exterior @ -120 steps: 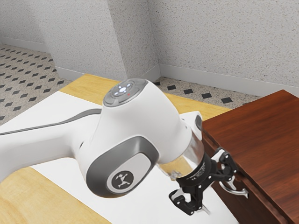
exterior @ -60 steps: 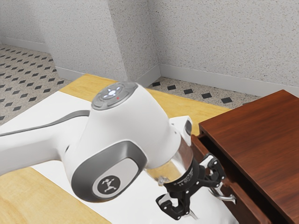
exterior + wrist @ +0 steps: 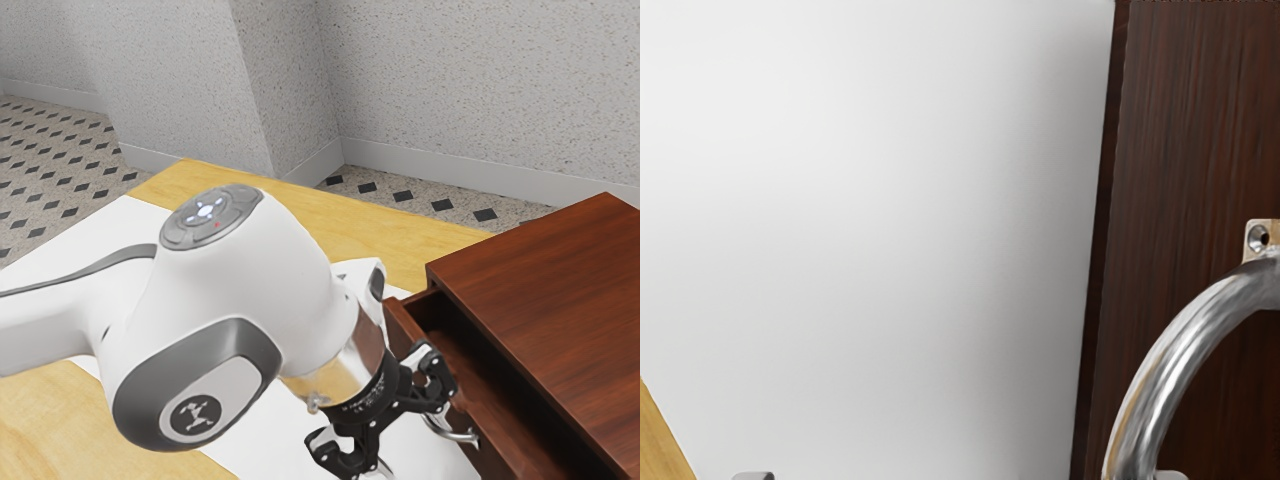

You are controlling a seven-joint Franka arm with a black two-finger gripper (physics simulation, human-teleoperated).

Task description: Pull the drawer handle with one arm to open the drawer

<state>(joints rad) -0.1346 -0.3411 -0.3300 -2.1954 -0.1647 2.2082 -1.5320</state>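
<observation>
Room: speckled grey walls (image 3: 480, 80), pale floor (image 3: 50, 150) with black diamond tiles.
Table (image 3: 330, 215): wooden top with a white mat (image 3: 90, 250) over most of it. My arm (image 3: 250, 320) lies across the mat, reaching to the exterior view's right.
Cabinet (image 3: 560, 270): dark wood, on the table at the exterior view's right.
Drawer (image 3: 440, 350): partly out, front clear of the cabinet body, inside visible from above.
Handle (image 3: 458, 432): silver loop on the drawer front, right at my hand.
Gripper (image 3: 412, 422): at the handle, fingers spread wide, nothing pinched.
Wrist, drawer front (image 3: 1180, 150): dark wood-grain panel, mat (image 3: 870, 200) beside it.
Wrist, handle (image 3: 1170, 370): curved metal bar running to its screw mount (image 3: 1260, 238) on the panel.
Wrist, fingertips (image 3: 752, 476): two grey tips far apart, one over the mat and one by the bar.
</observation>
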